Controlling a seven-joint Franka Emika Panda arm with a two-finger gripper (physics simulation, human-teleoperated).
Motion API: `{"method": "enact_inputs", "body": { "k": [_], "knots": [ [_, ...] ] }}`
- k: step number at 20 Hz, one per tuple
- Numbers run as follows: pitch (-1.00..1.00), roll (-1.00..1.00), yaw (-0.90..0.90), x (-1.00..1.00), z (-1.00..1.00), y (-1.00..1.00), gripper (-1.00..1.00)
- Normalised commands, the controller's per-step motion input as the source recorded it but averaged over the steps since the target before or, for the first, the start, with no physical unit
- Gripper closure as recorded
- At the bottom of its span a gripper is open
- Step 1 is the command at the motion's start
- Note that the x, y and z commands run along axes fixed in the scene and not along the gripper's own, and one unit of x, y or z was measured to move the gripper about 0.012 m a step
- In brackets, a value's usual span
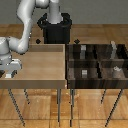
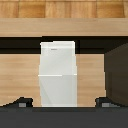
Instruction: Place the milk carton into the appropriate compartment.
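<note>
Wrist view shows you the milk carton upright and centred between the two dark fingertips at the frame's lower edge. You can see one fingertip on each side of the carton's base, close to its sides, but you cannot tell from these pictures whether the jaws are pinching it or merely spread around it. Behind the carton you see a light wooden wall and a dark wall section.

Exterior view places the gripper at the far left of that view, low beside the outer edge of the light tan tray. The carton itself is too small or too hidden to make out there.

Well apart from the gripper, on the exterior view's right, stands the dark partitioned tray with its four compartments. Small grey items sit in its cells, including a cube and a roundish item. Both trays rest on thin metal legs above a wooden floor.
</note>
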Motion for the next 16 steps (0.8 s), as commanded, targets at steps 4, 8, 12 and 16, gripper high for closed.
{"method": "enact_inputs", "body": {
  "k": [4,8,12,16],
  "knots": [
    [0.00,0.00,0.00,0.00,-0.50,0.00,1.00],
    [0.00,0.00,0.00,0.00,0.00,0.00,1.00],
    [0.00,0.00,0.00,0.00,0.50,0.00,1.00],
    [0.00,0.00,0.00,0.00,1.00,0.00,1.00]
  ]
}}
